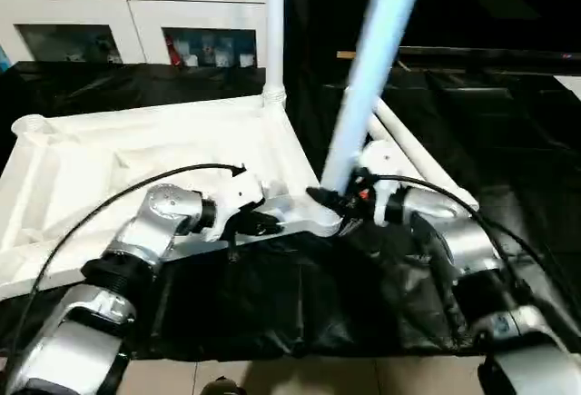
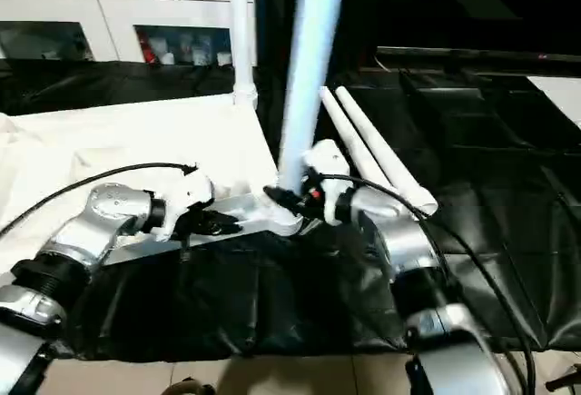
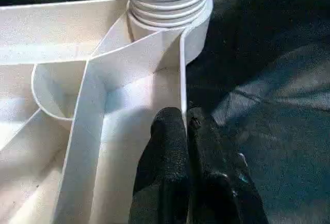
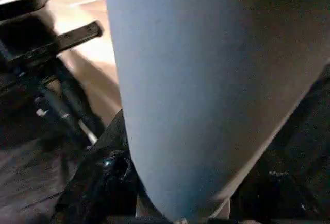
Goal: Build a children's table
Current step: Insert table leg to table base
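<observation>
The white table top lies upside down on black cloth, ribbed underside up. One white leg stands upright in its far right corner socket. My left gripper is shut on the thin near rim of the top, close to the near right corner socket. In the left wrist view the ribbed foot of a leg sits in that socket. My right gripper is shut on this second leg low down; the leg tilts to the right. Its black finger presses against the tube.
Two loose white legs lie side by side on the black cloth to the right of the top. An empty socket is at the far left corner. A white glass-doored cabinet stands behind.
</observation>
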